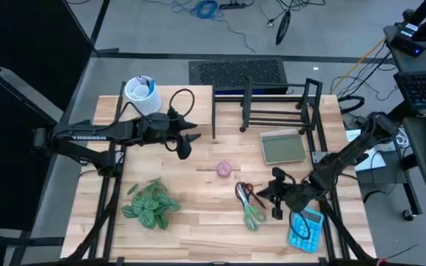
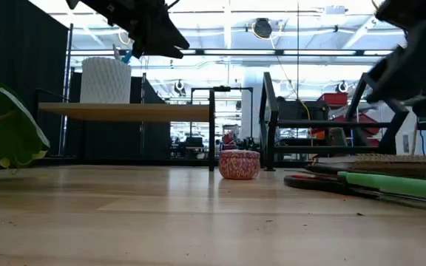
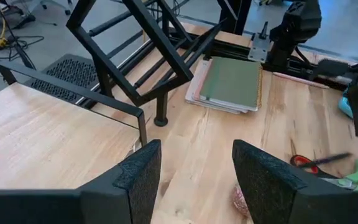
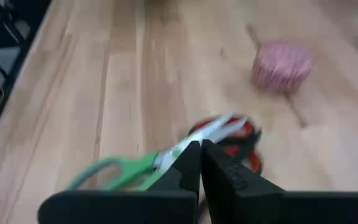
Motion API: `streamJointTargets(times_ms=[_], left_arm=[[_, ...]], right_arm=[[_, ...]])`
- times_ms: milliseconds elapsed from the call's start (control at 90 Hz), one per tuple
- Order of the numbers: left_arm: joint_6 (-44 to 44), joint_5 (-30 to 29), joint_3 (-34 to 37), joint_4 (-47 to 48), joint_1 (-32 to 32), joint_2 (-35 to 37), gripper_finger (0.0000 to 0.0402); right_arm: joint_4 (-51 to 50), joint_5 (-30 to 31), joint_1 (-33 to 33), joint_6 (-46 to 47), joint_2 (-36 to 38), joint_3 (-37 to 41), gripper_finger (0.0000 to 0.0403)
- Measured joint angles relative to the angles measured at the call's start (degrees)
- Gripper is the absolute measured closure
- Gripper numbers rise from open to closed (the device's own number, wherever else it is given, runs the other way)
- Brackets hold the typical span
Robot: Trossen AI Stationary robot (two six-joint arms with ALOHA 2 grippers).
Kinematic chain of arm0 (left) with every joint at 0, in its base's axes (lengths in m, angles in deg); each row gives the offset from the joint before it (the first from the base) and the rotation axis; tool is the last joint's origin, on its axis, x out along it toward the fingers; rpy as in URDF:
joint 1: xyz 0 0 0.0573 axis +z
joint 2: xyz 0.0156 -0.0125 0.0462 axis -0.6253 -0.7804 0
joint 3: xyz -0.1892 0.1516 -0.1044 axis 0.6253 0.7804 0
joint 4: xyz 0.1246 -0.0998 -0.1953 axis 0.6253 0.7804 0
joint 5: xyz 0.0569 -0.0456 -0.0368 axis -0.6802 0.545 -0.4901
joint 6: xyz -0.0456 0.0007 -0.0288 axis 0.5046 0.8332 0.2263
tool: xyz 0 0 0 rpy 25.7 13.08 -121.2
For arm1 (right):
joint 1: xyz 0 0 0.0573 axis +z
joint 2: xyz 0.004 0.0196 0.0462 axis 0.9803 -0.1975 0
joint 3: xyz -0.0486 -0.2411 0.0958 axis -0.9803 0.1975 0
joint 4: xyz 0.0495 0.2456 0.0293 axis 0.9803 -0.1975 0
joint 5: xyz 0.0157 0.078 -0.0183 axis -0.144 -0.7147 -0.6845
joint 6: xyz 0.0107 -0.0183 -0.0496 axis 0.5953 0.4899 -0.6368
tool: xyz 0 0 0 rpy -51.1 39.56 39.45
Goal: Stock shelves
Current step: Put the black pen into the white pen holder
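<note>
From above: left gripper (image 1: 186, 142) hangs just off the front edge of the pale-wood riser shelf (image 1: 198, 103), fingers apart, holding nothing. A white cup (image 1: 141, 94) stands on that shelf behind the arm. The black wire rack (image 1: 279, 103) is off to the gripper's right, a green notebook (image 1: 283, 146) in front of it. Right gripper (image 1: 276, 193) sits low over the table just beside the scissors (image 1: 248, 205) — a pink ball (image 1: 224, 169) farther ahead of it, a blue calculator (image 1: 306, 229) behind.

Low view: shelf top w/ the cup on it, rack beside, ball between them nearer the camera.

Left wrist: fingers (image 3: 135, 180) well parted, empty, rack and notebook ahead.

Right wrist: fingers (image 4: 191, 168) pressed together, gripping nothing — scissors just past the tips, ball beyond.
</note>
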Motion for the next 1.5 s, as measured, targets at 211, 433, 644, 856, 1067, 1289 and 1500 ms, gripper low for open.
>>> streamJointTargets(times_ms=[211, 433, 644, 856, 1067, 1289, 1500], left_arm=[[0.0, 1.81, 0.0, 0.18, -0.91, 0.0, 0.0217], [-0.02, 1.83, 0.0, 0.28, -1.36, 0.0, 0.0217], [-0.04, 1.81, 0.0, 0.31, -1.34, 0.0, 0.0217], [-0.13, 1.81, 0.0, 0.33, -1.34, 0.0, 0.0217], [-0.15, 1.81, 0.01, 0.47, -1.34, 0.0, 0.0217], [-0.13, 1.79, 0.0, 0.34, -1.34, 0.0, 0.0217], [-0.15, 1.77, 0.01, 0.33, -1.34, 0.0, 0.0217]], right_arm=[[-2.97, -3.35, -3.28, 1.22, 1.83, -0.04, 0.04], [-11.77, -3.43, -4.42, 12.16, -2.04, -0.04, 0.0363], [-8.34, -3.1, -4.49, 12.79, -8.36, -0.05, 0.0275], [-7.61, -1.56, -6.03, 15.57, -16.13, -0.07, 0.024], [-1.92, 1.05, -6.17, 16.95, -23.09, -0.33, 0.025], [1.69, 3.43, -6.06, 21.9, -28.39, -0.77, 0.0318], [3.66, 3.99, -6.08, 18.76, -29.41, -0.74, 0.0389]])
